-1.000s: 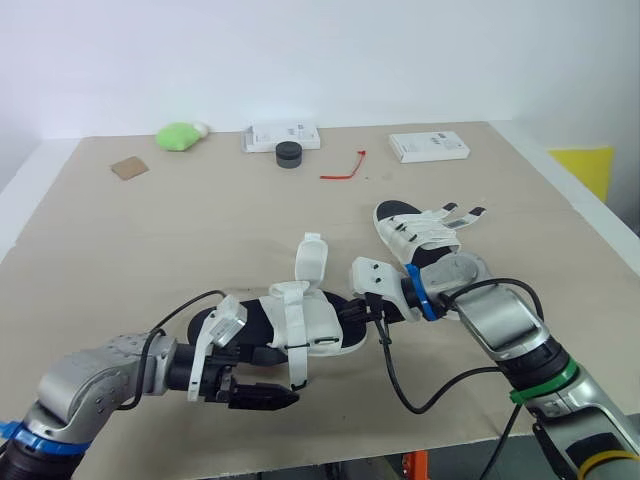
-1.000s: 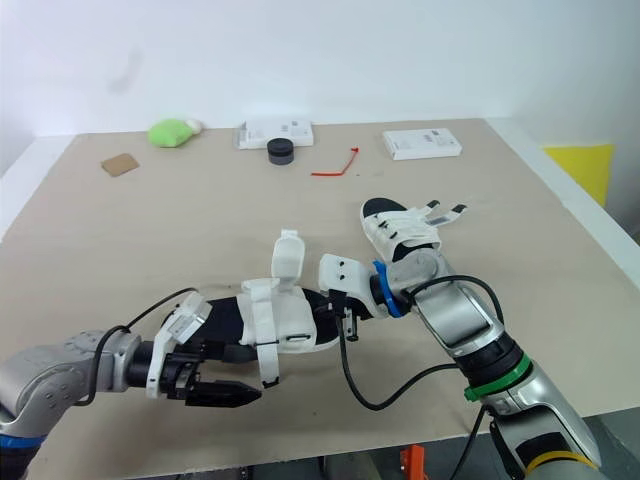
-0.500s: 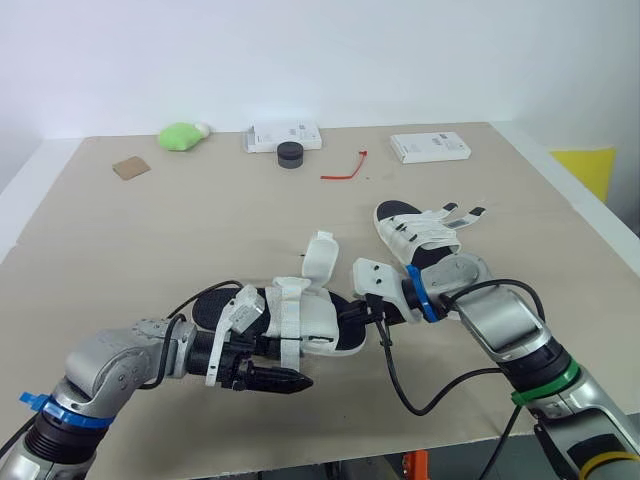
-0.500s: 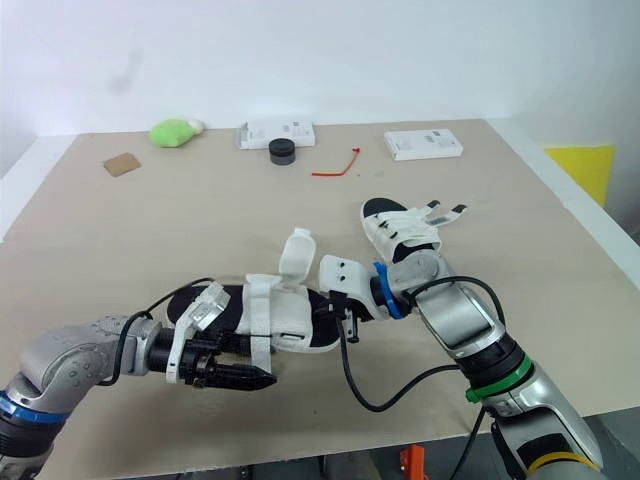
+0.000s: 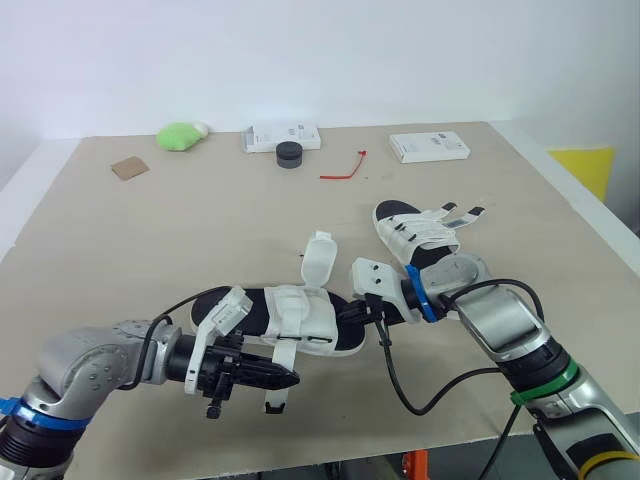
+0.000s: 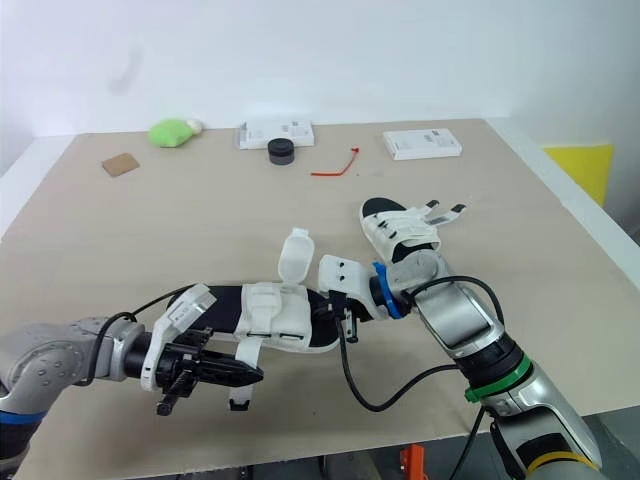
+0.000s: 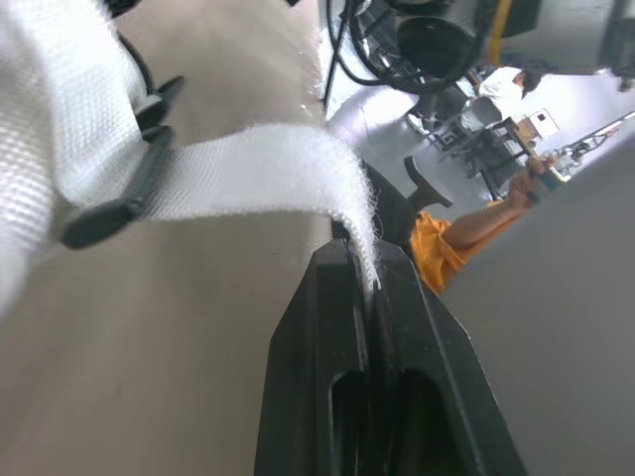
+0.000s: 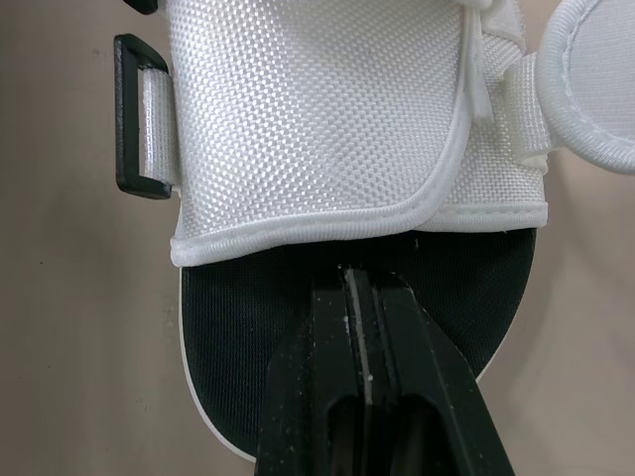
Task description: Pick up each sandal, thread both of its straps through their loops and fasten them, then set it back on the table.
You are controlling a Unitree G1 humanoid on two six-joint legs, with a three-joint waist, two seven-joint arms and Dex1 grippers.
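The near sandal [image 5: 290,315], white with a black sole, lies across the table's front. My left gripper [image 5: 283,379] is shut on the end of its white strap [image 7: 258,169], which runs out through a black loop [image 7: 114,210] and hangs down in front of the sandal. The sandal's other strap [image 5: 318,260] stands up, unfastened. From the right, my right gripper [image 8: 359,290] is shut and pressing on the sandal's black insole. Another black loop [image 8: 134,119] shows on the upper's side. The second sandal [image 5: 425,235] lies behind my right arm, straps loose.
Along the far edge lie a green object [image 5: 180,135], a white box [image 5: 283,136], a black round piece [image 5: 289,154], a red tie [image 5: 345,168] and another white box [image 5: 428,147]. A brown card [image 5: 129,168] lies at the far left.
My left gripper went from open to shut on the strap end. The strap no longer stands up. The right arm stayed put.
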